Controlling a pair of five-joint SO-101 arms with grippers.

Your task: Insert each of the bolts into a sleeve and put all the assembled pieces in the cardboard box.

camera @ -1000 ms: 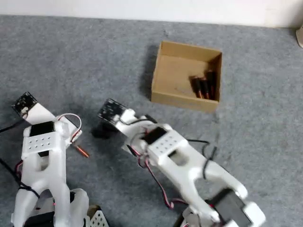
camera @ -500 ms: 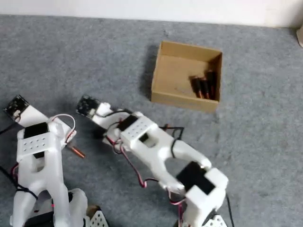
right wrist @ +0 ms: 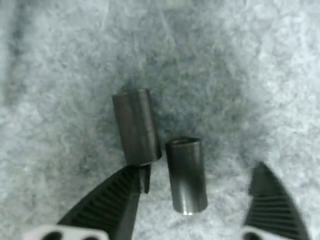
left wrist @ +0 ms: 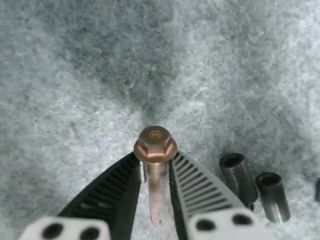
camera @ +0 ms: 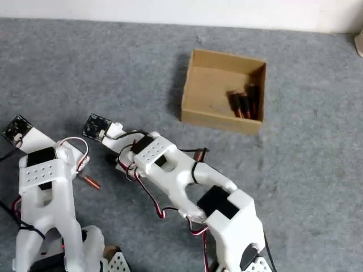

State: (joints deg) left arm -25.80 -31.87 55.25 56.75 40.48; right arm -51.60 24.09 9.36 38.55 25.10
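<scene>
Key relation: the sleeve [right wrist: 186,172] lies between the right gripper's [right wrist: 200,175] spread fingers, closer to one finger than the other.
Long axis: roughly in line with those fingers, so closing them would likely pinch it across its width.
Other sleeve [right wrist: 136,126]: just past one fingertip and slightly tilted. One end sits just beside the first sleeve; whether they touch I cannot tell.
Nearer arm: the right, directly over both sleeves.
Left gripper [left wrist: 156,162]: fingers clamped on the bolt [left wrist: 155,144] just under its head. The head sticks out past the fingertips and the shank runs back between them.
Bolt place: held over the carpet [camera: 85,68] at near left, just left of the right gripper, with the sleeves near.
Sleeve look: short dark metal tube, smooth, open-ended, lying on its side.
Bolt look: copper-coloured, with a flanged hex head and a slim shank.
Box [camera: 218,121]: far right, well apart from both grippers, with assembled pieces [camera: 244,105] against its right wall.
Likely next: grip the sleeve without nudging its neighbour, then bring its bore in line with the bolt.
</scene>
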